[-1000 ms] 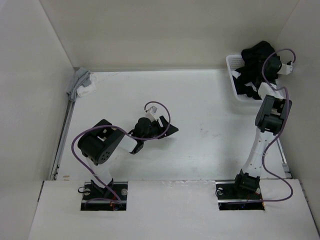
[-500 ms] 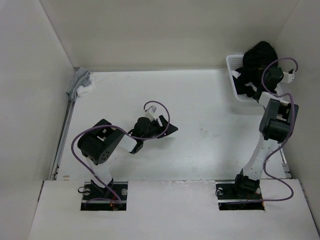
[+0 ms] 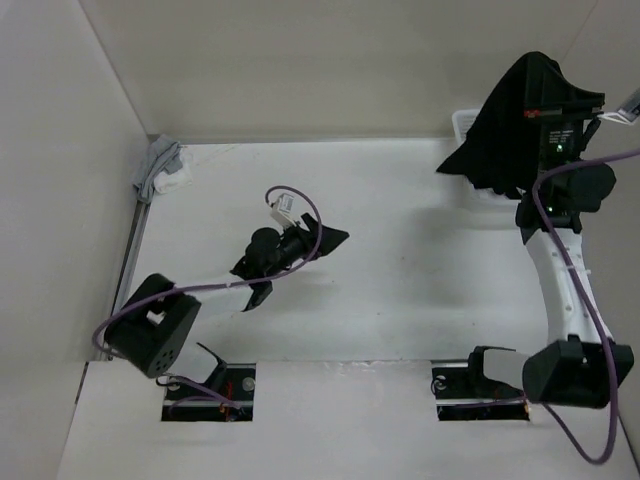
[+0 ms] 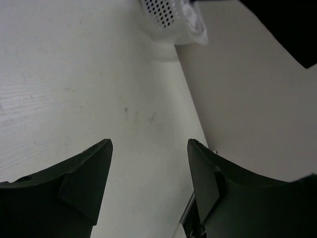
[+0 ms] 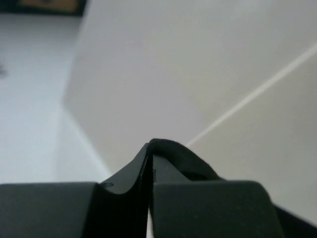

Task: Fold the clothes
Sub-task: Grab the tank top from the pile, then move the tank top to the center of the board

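The clothes, a black garment [image 3: 505, 125], hang in the air at the far right, lifted above the white basket [image 3: 462, 122]. My right gripper [image 3: 548, 90] is raised high and shut on the garment's top. In the right wrist view the jaws [image 5: 152, 158] are pressed together with a fold of black fabric [image 5: 181, 153] draped over one tip. My left gripper [image 3: 333, 238] is open and holds nothing, low over the middle of the table. In the left wrist view its fingers [image 4: 89, 173] stand wide apart, with the basket [image 4: 168, 20] and the black garment [image 4: 287, 25] ahead.
A light grey garment [image 3: 158, 163] with a white-and-pink cloth [image 3: 178, 182] lies in the far left corner. White walls close in the table on the left, back and right. A metal rail [image 3: 128, 265] runs along the left edge.
My right gripper shut on the black garment in the basket and rose high, pulling it up and out. My left arm rose a little over the table.
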You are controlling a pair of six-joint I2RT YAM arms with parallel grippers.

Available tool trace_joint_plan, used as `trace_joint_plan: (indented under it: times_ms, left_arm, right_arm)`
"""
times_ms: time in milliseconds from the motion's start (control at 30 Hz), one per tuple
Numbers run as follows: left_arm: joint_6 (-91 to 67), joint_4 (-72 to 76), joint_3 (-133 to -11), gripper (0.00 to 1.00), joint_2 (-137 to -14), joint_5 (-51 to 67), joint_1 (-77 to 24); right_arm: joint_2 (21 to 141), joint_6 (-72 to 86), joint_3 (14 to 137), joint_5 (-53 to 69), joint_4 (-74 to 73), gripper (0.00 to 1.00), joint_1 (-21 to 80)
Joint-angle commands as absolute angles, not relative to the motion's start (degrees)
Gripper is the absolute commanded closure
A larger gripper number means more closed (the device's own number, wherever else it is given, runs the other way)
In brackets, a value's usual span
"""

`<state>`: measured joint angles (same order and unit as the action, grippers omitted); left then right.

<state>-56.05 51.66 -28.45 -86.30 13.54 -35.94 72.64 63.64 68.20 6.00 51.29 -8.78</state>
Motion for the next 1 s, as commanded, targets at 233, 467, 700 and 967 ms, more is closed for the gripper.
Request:
trace_joint_plan:
  times_ms: [233,467,700,967]
  left_arm:
    - [-55.7,33.8,-27.3,0.39,-62.0,1.0,-29.1]
    - [-55.7,25.6,-23.7,0.37,-53.0,2.0,-23.3]
    - [-55.8,22.4,-23.4,0.37,-52.0,4.2,-16.9]
    - [-56.3,22.3,-27.9,0.37,-53.1,4.2,-17.8]
  right_arm:
    - [61.6,57.7,86.7,18.9,37.0,0.95,12.8]
    - [61.0,59.1,64.4,13.6,41.2,0.93,22.3]
    - [76.6,64.3,66.4,15.0,46.9,0.95,25.8]
    - [78.1,51.8,87.3,16.4,28.4,0.95,30.3]
